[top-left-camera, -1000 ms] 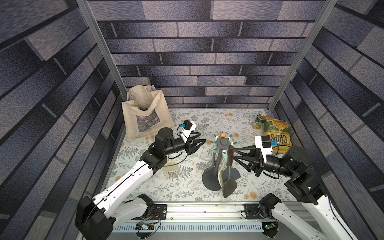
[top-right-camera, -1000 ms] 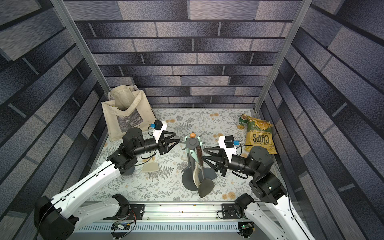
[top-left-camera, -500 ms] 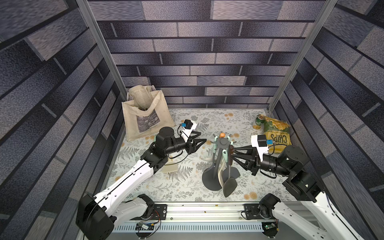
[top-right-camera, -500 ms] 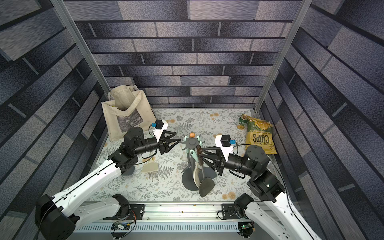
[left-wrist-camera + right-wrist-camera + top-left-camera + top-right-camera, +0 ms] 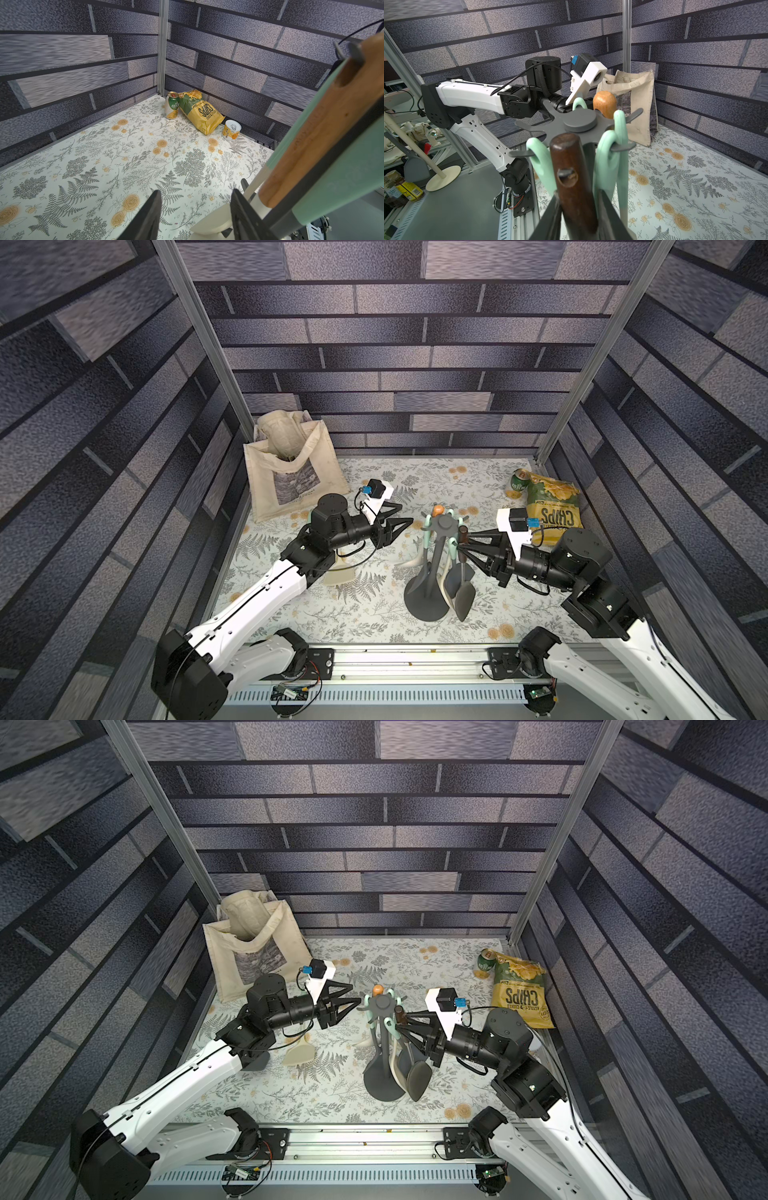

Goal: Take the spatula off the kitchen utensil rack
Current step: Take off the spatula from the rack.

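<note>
bright even light, soft shadows, warped edges

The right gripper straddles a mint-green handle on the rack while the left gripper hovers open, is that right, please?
Not quite: the right wrist view shows the right gripper straddling the dark brown wooden handle, not a mint-green one.

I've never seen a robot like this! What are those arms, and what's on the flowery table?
They are two robot arms, each ending in a pincer. Two pictures look down from above, side by side; the other two come from cameras on the arms' wrists. On the flowery table are a grey kitchen utensil rack with hanging utensils, a cloth bag, a chips bag and a can. The right pincer has its fingers either side of the dark wooden handle of the spatula; whether it squeezes yet, I cannot tell. The left pincer is open and holds nothing.
</note>
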### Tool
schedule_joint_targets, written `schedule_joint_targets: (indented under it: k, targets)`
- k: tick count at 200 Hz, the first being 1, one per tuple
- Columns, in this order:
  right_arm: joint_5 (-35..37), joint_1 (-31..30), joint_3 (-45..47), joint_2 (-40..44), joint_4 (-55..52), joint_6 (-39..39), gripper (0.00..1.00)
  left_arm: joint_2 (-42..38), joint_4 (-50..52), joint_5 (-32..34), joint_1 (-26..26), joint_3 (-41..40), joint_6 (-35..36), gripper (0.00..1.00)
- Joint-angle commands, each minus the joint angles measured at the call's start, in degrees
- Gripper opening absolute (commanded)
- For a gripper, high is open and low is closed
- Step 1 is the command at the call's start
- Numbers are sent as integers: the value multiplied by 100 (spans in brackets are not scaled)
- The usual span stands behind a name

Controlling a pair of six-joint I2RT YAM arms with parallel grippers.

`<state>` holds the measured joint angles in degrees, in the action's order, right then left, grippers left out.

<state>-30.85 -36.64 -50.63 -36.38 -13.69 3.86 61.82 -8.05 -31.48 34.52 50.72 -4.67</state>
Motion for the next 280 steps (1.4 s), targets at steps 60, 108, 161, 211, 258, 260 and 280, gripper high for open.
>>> schedule_joint_targets:
  k: [60,108,161,211,258,260,280]
  targets:
    - [-348,-64,28,-97,8,-140,21,-712,-2,-1160,-274,-189,-378,60]
    - [-347,-62,12,-115,-72,-246,21,-946,-192,-1458,-103,-356,-549,59]
    - [-297,-58,5,-102,-166,-324,21,-674,-668,-618,620,-609,-441,57]
    - [-149,-62,48,43,-357,-438,21,-384,-631,-390,901,-423,-243,58]
    - [-184,-61,-26,4,-501,-499,21,-291,-809,323,1104,-651,-189,57]
    - [-180,-62,-28,7,-502,-500,21,-282,-833,344,1108,-669,-198,57]
    - [-171,-62,3,56,-477,-474,21,-208,-967,457,1104,-707,-239,57]
